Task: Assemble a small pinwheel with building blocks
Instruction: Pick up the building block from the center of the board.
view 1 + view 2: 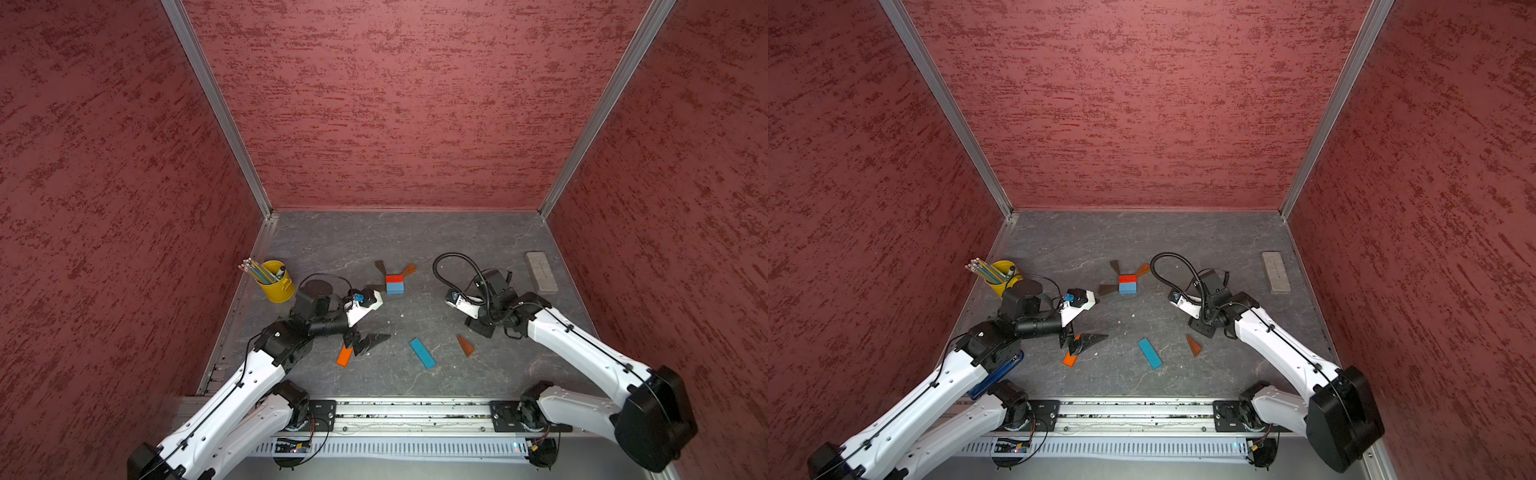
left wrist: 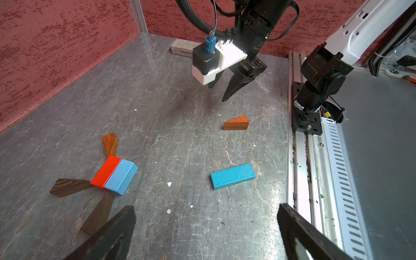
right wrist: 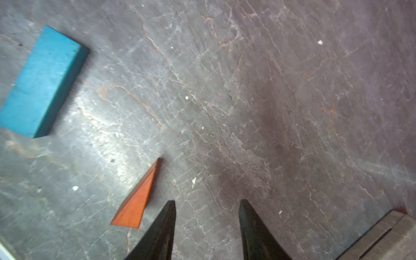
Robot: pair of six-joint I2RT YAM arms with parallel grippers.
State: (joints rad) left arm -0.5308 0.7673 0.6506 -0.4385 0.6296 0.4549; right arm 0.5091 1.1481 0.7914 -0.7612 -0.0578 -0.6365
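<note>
Just inside the worktop's (image 1: 415,245) front edge, the left gripper (image 2: 206,208) gapes wide, empty, over the orange bar (image 1: 344,356); the right gripper (image 3: 207,201), jaws partly apart, holds nothing near a loose wedge (image 1: 465,345). Mid-worktop, the cube (image 1: 394,284) touches three wedges (image 1: 379,266).

Your top views are evenly, softly lit from above, leaving only faint shadows on the table (image 1: 415,241). The right wrist view is fairly sharp, showing the blue bar (image 3: 42,83) clearly, and pale glare streaks the surface beside it.

Two overhead views, wrist cameras close, sharing blue bar (image 2: 233,176)
</note>
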